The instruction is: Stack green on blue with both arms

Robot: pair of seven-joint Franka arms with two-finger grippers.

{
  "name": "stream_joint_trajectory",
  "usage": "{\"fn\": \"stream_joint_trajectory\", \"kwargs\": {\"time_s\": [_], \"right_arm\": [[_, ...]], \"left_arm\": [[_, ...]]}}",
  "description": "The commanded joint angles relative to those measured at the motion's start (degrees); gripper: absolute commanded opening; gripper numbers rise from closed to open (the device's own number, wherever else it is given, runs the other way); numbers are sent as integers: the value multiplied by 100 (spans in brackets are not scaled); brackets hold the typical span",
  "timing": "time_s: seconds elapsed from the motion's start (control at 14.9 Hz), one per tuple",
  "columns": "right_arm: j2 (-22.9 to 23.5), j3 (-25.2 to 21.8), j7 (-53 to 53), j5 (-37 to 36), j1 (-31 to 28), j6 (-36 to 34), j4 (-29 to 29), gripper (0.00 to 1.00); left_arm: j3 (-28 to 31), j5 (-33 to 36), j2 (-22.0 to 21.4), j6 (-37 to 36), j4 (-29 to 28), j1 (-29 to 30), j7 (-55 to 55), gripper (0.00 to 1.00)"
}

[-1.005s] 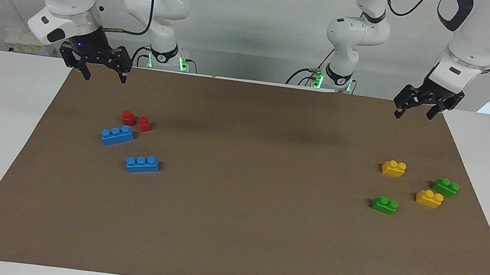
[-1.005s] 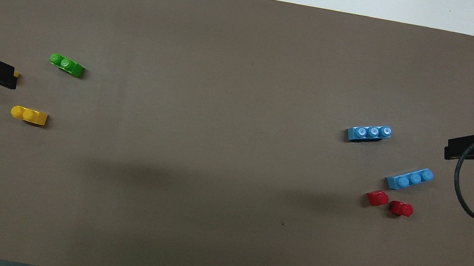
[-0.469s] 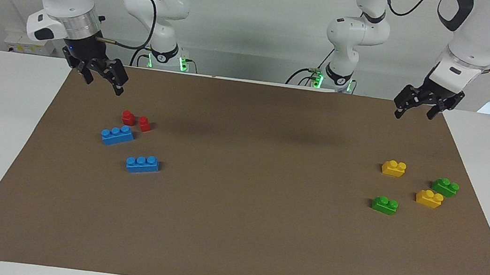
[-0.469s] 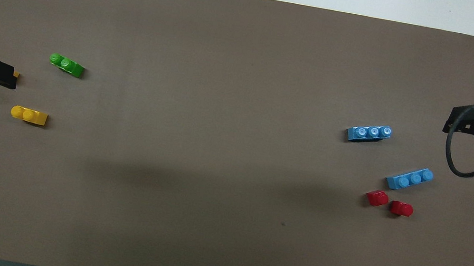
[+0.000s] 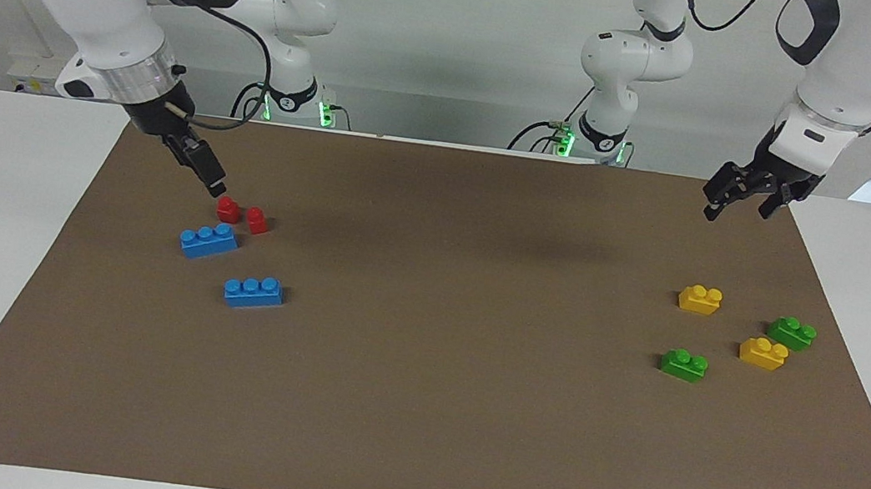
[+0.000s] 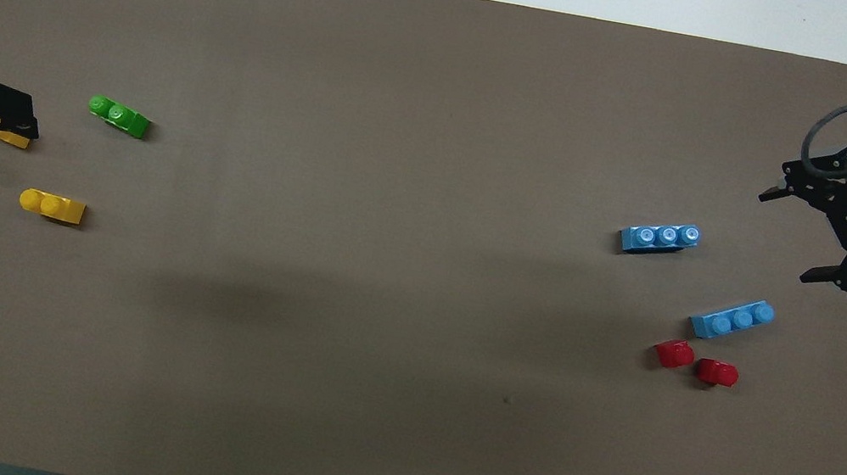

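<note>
- Hanging wide open, the right gripper (image 5: 210, 179) is in the air over the brown mat (image 5: 430, 412), high by the blue bricks; both blue bricks (image 5: 209, 240) lie farther from the robots than the red ones.
- Left gripper (image 5: 736, 202), spread and empty, hangs over the mat's edge near the robots; one green brick lies close by, the other farther out.

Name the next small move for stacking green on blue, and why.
Probably lower the open right gripper onto the nearer blue three-stud plastic brick. It hangs high by the blue bricks, holding nothing; the left gripper is also empty.
</note>
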Motion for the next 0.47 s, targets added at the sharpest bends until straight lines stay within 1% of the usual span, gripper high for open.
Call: {"fn": "stream_joint_trajectory", "kwargs": {"time_s": [0.0, 0.2, 0.34, 0.4], "right_arm": [[382, 19, 277, 281, -143, 307, 45, 96], [752, 28, 268, 456, -248, 589, -8, 96], [936, 28, 268, 509, -248, 783, -69, 96], [1068, 28, 268, 666, -274, 862, -87, 96]], "left_arm": [[6, -336, 257, 406, -73, 201, -639, 100], [6, -337, 757, 898, 6, 192, -2132, 100], [6, -336, 969, 1136, 6, 201, -2444, 100], [15, -336, 1083, 1171, 32, 210, -2523, 100]]}}
